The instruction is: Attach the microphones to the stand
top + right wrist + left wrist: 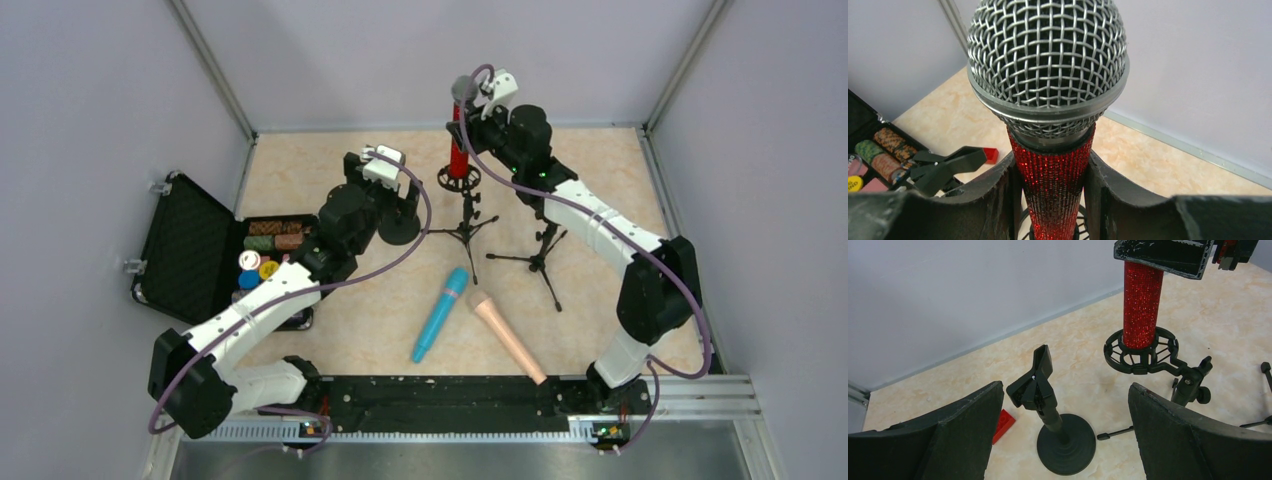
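Lying on the beige table [600,160]: blue microphone [440,313] beside pink microphone [508,337], open case [190,245] at left. Standing behind: ring-topped tripod [467,222], plain tripod [541,258], round-base stand [1065,442].

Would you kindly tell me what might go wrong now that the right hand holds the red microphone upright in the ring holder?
1. The red microphone stands tall in the ring holder on a thin tripod; a sideways pull as the right hand lets go may tip it over.
2. The left hand is open and holds nothing, so nothing steadies that tripod.
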